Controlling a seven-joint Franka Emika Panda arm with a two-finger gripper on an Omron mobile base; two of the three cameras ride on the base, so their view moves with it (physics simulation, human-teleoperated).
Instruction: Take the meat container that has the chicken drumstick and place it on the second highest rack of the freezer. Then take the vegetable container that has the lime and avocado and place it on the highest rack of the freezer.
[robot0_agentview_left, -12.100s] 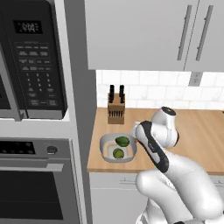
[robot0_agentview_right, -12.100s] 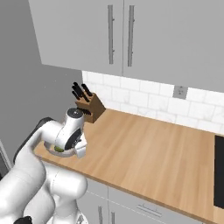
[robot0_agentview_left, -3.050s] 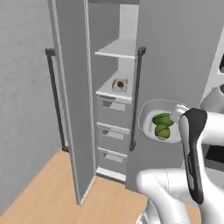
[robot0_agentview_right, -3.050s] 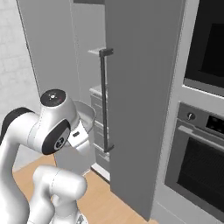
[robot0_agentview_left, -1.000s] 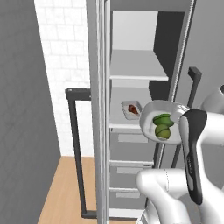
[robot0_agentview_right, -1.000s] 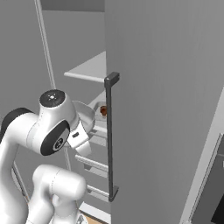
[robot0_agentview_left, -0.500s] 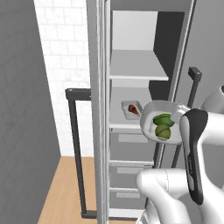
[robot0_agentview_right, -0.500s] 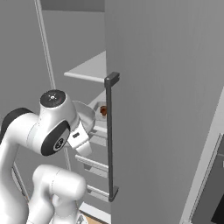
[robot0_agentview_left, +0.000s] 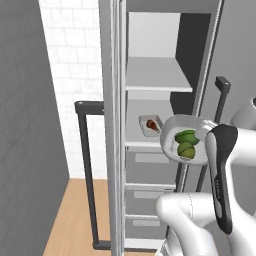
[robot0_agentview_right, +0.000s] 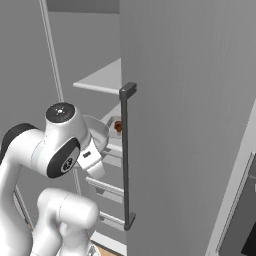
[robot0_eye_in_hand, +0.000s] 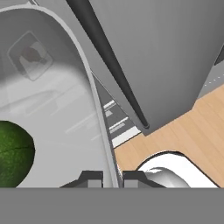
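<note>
The dark two-finger gripper (robot0_eye_in_hand: 110, 178) pinches the rim of the pale see-through round bowl (robot0_agentview_left: 172, 131) holding two green fruits (robot0_agentview_left: 185, 142), probably lime and avocado, just before the tall grey open freezer (robot0_agentview_left: 155, 75); the reddish-brown drumstick (robot0_agentview_left: 152, 125) lies on its second shelf (robot0_agentview_left: 135, 142).

Matt grey freezer (robot0_agentview_left: 150, 80), glossy drumstick (robot0_agentview_left: 152, 125), wood floor (robot0_agentview_left: 75, 215)

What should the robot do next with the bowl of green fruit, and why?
Probably lift the vegetable container up toward the highest rack. The end effector is pinching its rim, it hangs at the second rack's level, where the drumstick tray already sits, and the top rack is bare.
</note>
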